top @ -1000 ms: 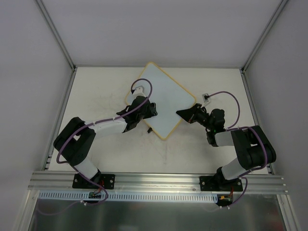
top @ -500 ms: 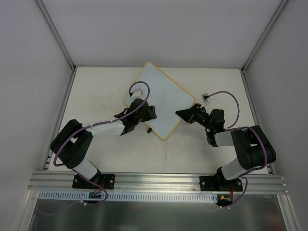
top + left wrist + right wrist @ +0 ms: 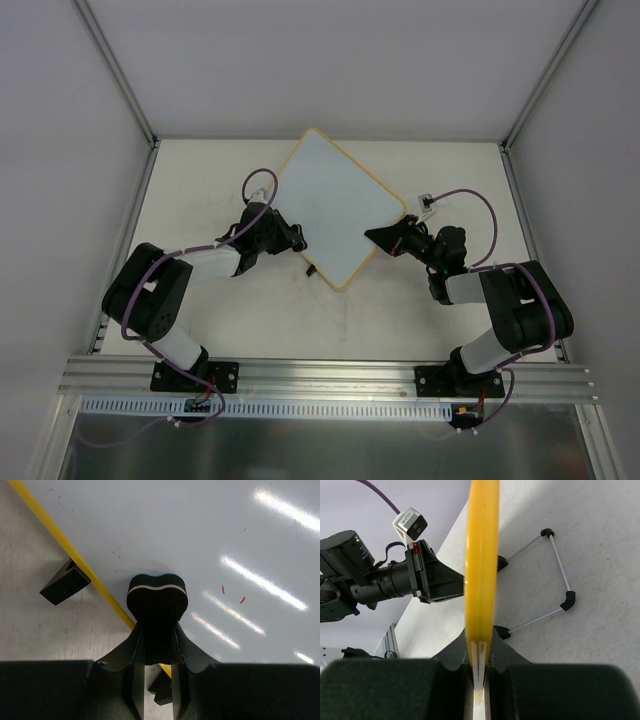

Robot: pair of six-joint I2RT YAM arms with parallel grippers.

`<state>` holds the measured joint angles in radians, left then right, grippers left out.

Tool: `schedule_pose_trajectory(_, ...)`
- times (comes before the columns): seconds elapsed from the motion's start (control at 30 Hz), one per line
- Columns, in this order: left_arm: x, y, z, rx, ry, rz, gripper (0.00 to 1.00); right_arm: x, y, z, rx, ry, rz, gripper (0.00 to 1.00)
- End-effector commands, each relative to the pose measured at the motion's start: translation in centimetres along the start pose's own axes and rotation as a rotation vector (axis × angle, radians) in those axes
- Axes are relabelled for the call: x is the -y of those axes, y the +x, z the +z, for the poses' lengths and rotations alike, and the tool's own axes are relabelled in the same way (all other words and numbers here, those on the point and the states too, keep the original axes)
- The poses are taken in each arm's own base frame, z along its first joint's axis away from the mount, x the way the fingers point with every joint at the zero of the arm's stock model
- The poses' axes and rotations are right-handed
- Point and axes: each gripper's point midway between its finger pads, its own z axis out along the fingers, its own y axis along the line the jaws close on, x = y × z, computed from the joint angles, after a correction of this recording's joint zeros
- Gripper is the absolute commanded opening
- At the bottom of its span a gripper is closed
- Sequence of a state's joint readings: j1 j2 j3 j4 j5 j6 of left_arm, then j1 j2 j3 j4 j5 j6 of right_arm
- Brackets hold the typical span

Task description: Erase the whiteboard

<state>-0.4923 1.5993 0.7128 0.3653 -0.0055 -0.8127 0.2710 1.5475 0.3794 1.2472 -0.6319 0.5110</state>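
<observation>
Left wrist only: tiny red marks (image 3: 223,589) on the whiteboard (image 3: 200,530), black eraser (image 3: 157,596) pinched in the left gripper (image 3: 159,635). Right wrist only: right gripper (image 3: 480,657) clamped on the yellow rim (image 3: 481,555), wire stand (image 3: 555,575) beside. From above: whiteboard mid-back of pale worktop (image 3: 420,300), grey walls (image 3: 60,150).

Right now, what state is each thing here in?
whiteboard: mostly clean, one edge clamped
red marks: two small ones, not yet wiped
eraser: held, resting on the board near its yellow rim
left gripper: shut on the eraser
right gripper: shut on the whiteboard's rim
</observation>
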Motion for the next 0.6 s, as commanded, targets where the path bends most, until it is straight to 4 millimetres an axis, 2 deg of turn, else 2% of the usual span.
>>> schedule_pose_trajectory(0.0, -4.4, 0.5, 1.9, -0.035, -0.107, -0.026, 0.0, -5.8, -1.4, 0.2, 0.017, -0.247, -0.193, 0.0)
schedule_pose_trajectory(0.03, -4.8, 0.3, 2.0, -0.032, -0.116, -0.034, 0.0, -5.8, -1.4, 0.2, 0.018, -0.246, -0.194, 0.0)
schedule_pose_trajectory(0.13, -4.2, 0.5, 2.1, -0.053, -0.086, -0.03, 0.0, -5.8, -1.4, 0.2, 0.018, -0.246, -0.194, 0.0)
schedule_pose_trajectory(0.3, -1.5, 0.2, 1.7, -0.051, 0.005, 0.04, 0.0, -5.8, -1.4, 0.2, 0.017, -0.245, -0.194, 0.0)
schedule_pose_trajectory(0.57, 2.6, 0.0, 0.3, -0.1, 0.013, 0.178, 0.0, -5.8, -1.4, 0.2, 0.015, -0.247, -0.195, 0.0)
